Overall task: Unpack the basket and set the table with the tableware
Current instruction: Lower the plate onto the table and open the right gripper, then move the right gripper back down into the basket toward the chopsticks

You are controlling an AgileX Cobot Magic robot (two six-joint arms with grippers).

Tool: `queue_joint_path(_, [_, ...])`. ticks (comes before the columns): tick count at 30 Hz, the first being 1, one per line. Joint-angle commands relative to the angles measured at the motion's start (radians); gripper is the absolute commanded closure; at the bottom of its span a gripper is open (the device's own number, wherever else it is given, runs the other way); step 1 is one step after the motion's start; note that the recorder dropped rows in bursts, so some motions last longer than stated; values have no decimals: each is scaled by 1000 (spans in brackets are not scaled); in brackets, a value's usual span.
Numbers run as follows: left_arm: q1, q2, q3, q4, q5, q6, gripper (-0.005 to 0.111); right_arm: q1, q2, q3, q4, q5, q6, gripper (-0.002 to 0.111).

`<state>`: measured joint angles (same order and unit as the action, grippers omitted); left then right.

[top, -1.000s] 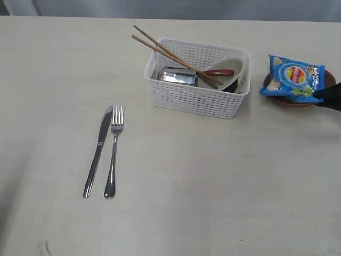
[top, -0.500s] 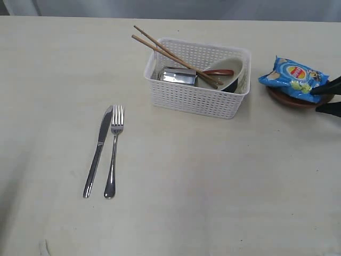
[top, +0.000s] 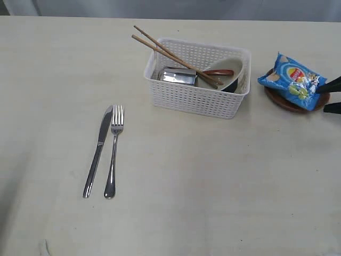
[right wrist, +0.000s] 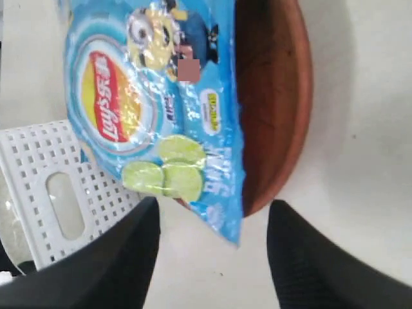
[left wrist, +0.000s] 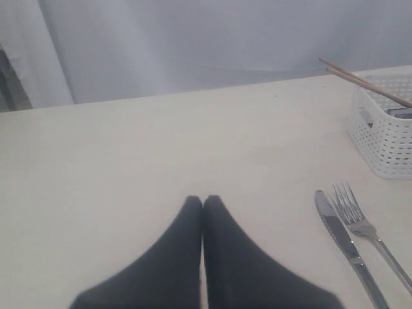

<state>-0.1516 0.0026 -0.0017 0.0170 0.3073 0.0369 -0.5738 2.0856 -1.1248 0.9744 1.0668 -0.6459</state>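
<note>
Right tool (right wrist: 214, 209) is half open, empty, beside the blue snack bag (right wrist: 141, 96) lying on the dark brown round plate (right wrist: 277, 84); left tool (left wrist: 202, 201) pinched together.

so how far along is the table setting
Done: knife and fork lie side by side on the table; the plate sits right of the basket, a snack bag on it. In hand: nothing; the right gripper is open beside the bag. To do: cup, bowl, spoon and chopsticks are in the basket.

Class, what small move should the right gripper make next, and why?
Probably lift the open right gripper clear: the blue snack bag lies loose on the dark brown round plate, while the white lattice basket still holds tableware.
</note>
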Motion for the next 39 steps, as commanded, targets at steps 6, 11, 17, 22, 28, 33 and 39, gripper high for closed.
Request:
queue_joint_path(6, [1,-3,2,-2,-8,-3,107,-6,-42,-14,-99,16,92,59])
queue_joint_path(11, [1,-3,2,-2,-8,-3,107,-6,-105,-14,-43,2,80,59])
queue_joint_path(17, [1,-3,2,-2,-8,-3,107,48,-191,-14,100,10,6,70])
queue_joint_path(22, [1,-3,2,-2,-8,-3,107,166,-235,-15,160,10,-71,98])
queue_joint_path(28, [1,-3,2,-2,-8,-3,107,346,-270,-89,109,-2,-76,105])
queue_joint_path(33, [1,-3,2,-2,-8,-3,107,513,-308,-158,-41,-95,11,105])
queue_joint_path(39, [1,-3,2,-2,-8,-3,107,680,-333,-247,-219,-198,101,105])
